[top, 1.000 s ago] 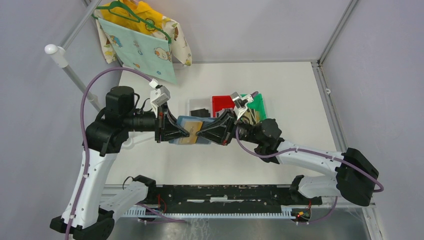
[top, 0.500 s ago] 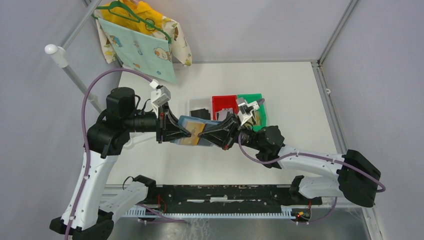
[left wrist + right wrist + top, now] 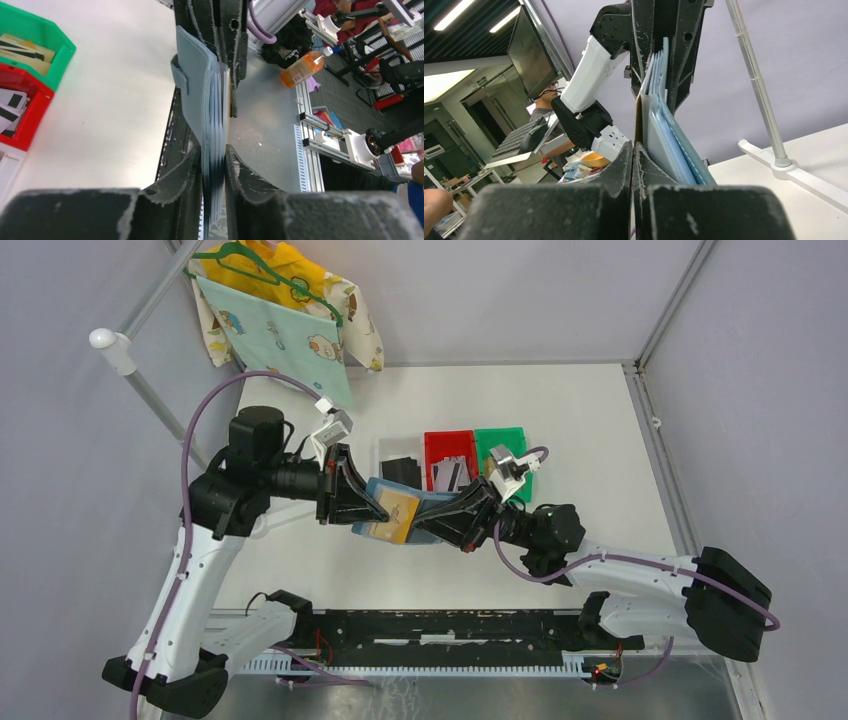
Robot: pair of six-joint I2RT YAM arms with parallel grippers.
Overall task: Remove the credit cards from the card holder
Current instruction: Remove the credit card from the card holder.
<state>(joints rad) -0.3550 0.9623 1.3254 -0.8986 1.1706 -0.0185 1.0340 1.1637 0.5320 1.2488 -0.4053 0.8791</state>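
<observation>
Holder [image 3: 197, 85], slate-blue, aloft over mid-surface, its 9 o'clock end clamped in left claw [image 3: 214, 157]; right claw [image 3: 632, 150], pressed together on tan card [image 3: 402, 510] at 3 o'clock, should draw straight along the pocket, left grip firm.

Slate-blue card holder [image 3: 380, 488] is held up in the air, half open, tan inside showing (layers look stacked edge-on). Some credit cards [image 3: 452, 473] lie in the 3 bins [image 3: 448, 435] behind it.
</observation>
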